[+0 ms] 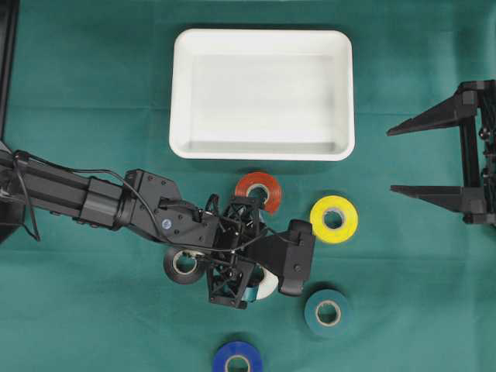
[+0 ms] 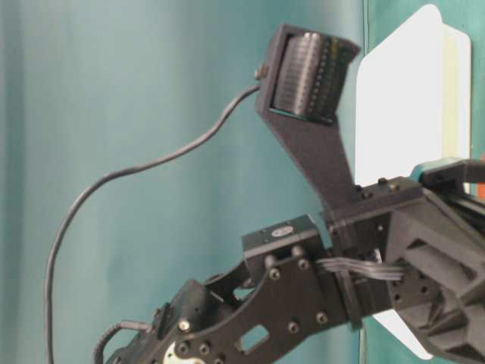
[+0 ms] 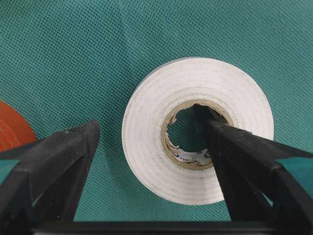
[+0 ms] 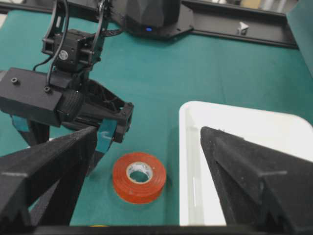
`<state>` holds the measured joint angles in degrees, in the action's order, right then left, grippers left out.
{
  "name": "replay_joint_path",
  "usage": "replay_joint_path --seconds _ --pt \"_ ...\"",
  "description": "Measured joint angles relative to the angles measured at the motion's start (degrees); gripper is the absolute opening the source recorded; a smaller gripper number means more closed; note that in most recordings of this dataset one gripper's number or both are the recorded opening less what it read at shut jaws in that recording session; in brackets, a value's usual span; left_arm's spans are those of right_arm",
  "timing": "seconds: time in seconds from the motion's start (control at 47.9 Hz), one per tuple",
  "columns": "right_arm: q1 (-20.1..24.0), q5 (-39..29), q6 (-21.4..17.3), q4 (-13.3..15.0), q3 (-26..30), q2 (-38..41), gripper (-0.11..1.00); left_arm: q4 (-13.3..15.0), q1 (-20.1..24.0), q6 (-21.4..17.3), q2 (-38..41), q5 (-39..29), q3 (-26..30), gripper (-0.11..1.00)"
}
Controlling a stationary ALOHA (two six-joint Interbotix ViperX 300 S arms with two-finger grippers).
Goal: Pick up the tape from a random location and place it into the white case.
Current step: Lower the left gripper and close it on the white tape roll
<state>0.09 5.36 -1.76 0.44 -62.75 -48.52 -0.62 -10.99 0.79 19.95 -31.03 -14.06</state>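
My left pincer (image 3: 151, 147) hangs released over the white tape (image 3: 195, 134), one finger (image 3: 230, 147) inside its core, the other outside its rim. I'm at the grasp step: next I should clench, then lift toward the white case (image 1: 262, 43) beyond.

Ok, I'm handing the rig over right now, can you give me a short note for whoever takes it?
Left gripper: open, down at the white tape roll, one finger in its core, the other outside; not gripped yet.
Right gripper: open, idle at the right edge.
White case: no tape in it.
Red, yellow, teal, blue and black rolls lie on the cloth.
Left to do: close, lift, place the roll in the case.
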Motion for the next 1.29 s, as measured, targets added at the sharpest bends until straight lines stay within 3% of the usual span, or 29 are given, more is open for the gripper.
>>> replay_joint_path --seconds 0.104,0.167,0.376,0.418,1.295 --pt "0.0 0.0 0.0 0.1 0.0 0.0 0.91 0.0 0.0 -0.1 0.0 -0.1 0.0 0.96" --pt "0.0 0.0 0.0 0.1 0.0 0.0 0.91 0.0 -0.1 -0.3 0.0 -0.1 -0.1 0.89" --pt "0.0 -0.1 0.0 0.0 0.0 0.0 0.91 0.0 0.0 -0.6 0.0 -0.4 -0.4 0.31" --pt "0.0 0.0 0.0 0.0 0.0 0.0 0.91 0.0 0.1 -1.0 0.0 -0.5 -0.4 0.25" --pt "0.0 -0.6 0.0 0.1 0.0 0.0 0.91 -0.1 -0.3 -0.7 -3.5 -5.3 -0.4 0.24"
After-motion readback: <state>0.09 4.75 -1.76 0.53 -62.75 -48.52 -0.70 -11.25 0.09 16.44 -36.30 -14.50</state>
